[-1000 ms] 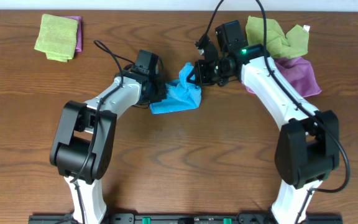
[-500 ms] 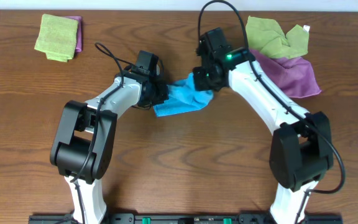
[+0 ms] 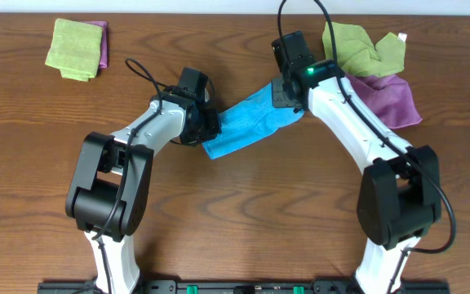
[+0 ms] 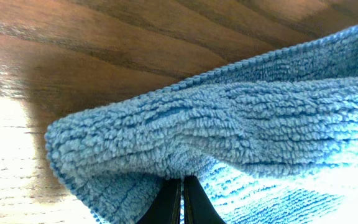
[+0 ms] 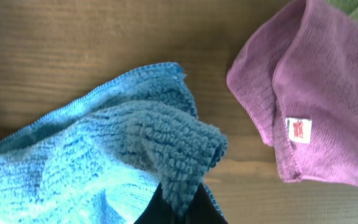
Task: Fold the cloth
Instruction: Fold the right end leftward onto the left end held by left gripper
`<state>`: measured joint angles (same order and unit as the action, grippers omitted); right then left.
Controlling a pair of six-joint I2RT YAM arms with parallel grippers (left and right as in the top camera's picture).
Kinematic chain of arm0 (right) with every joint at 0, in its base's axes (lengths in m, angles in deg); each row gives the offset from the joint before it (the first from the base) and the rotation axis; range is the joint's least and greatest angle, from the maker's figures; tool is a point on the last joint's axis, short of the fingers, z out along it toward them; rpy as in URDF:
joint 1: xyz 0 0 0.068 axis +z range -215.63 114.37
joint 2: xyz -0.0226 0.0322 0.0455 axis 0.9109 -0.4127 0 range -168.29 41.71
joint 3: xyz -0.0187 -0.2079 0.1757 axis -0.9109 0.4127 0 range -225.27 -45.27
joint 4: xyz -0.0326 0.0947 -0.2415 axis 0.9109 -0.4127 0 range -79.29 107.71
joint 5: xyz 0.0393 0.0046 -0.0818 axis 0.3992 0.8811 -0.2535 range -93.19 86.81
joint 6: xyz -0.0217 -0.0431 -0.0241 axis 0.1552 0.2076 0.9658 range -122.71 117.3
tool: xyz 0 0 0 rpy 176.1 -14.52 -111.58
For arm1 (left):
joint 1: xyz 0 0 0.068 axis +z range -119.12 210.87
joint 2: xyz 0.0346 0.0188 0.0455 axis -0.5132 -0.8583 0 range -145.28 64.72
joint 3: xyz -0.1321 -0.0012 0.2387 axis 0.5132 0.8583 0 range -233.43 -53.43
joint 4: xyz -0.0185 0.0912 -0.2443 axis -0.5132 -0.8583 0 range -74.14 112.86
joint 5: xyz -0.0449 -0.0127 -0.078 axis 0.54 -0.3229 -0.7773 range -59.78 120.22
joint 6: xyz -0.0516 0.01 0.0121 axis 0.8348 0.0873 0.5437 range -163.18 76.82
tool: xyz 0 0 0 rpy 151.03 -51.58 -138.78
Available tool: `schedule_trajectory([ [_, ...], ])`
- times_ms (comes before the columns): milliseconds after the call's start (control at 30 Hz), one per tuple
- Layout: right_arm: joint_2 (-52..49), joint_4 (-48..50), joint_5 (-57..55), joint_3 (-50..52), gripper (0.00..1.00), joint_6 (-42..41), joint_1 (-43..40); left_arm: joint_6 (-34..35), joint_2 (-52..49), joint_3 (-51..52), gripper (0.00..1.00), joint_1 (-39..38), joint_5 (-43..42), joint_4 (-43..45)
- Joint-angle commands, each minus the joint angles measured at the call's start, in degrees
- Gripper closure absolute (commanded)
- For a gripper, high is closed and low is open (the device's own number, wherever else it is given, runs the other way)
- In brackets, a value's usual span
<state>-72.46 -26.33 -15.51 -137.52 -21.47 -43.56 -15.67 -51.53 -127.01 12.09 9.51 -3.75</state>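
Note:
The bright blue cloth (image 3: pixel 247 124) lies stretched slantwise between my two grippers at the middle of the table. My left gripper (image 3: pixel 206 131) is shut on its lower left corner; in the left wrist view the closed fingers (image 4: pixel 182 190) pinch the blue pile (image 4: pixel 229 124). My right gripper (image 3: pixel 288 100) is shut on the cloth's upper right end; in the right wrist view the fingers (image 5: pixel 179 202) hold a bunched fold of the cloth (image 5: pixel 104 155). The white tag is visible on the purple cloth.
A purple cloth (image 3: pixel 390 98) and a light green cloth (image 3: pixel 357 45) lie crumpled at the back right, close to my right gripper; the purple one with a white tag shows in the right wrist view (image 5: pixel 316 93). A folded green-on-purple stack (image 3: pixel 76 49) sits at the back left.
My right gripper has closed on the cloth's right end and pulled it up and to the right, stretching the bunched cloth out. My left gripper has stayed holding its corner.

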Motion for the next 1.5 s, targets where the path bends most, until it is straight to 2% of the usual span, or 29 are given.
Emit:
schedule_trajectory([
  [0, 0.2, 1.0, -2.7, -0.7, 0.98, -0.9, 1.7, 0.9, -1.6, 1.4, 0.94, -0.2, -0.2, -1.6],
  [633, -3.5, 0.7, -3.3, -0.7, 0.98, 1.0, 10.2, 2.7, -1.6, 1.4, 0.94, 0.3, -2.8, -2.2],
  [733, -3.5, -0.2, -8.7, -0.7, 0.98, 1.0, 9.2, 4.3, -1.6, 1.4, 0.94, 0.9, 0.7, -5.4],
  [867, -3.5, -1.9, -9.7, -0.7, 0.98, 0.5, 7.7, 4.2, -1.6, 1.4, 0.94, 0.9, 3.5, -7.9],
  [1233, -3.5, -4.6, -3.4, -0.7, 0.98, 0.1, 13.6, 6.0, -1.6, 1.4, 0.95, 1.5, 3.1, -6.3],
  [1467, -3.5, -4.6, -0.7, -0.7, 0.98, 0.2, 13.8, 6.2, -1.6, 1.4, 0.94, 3.5, 1.5, -6.1],
])
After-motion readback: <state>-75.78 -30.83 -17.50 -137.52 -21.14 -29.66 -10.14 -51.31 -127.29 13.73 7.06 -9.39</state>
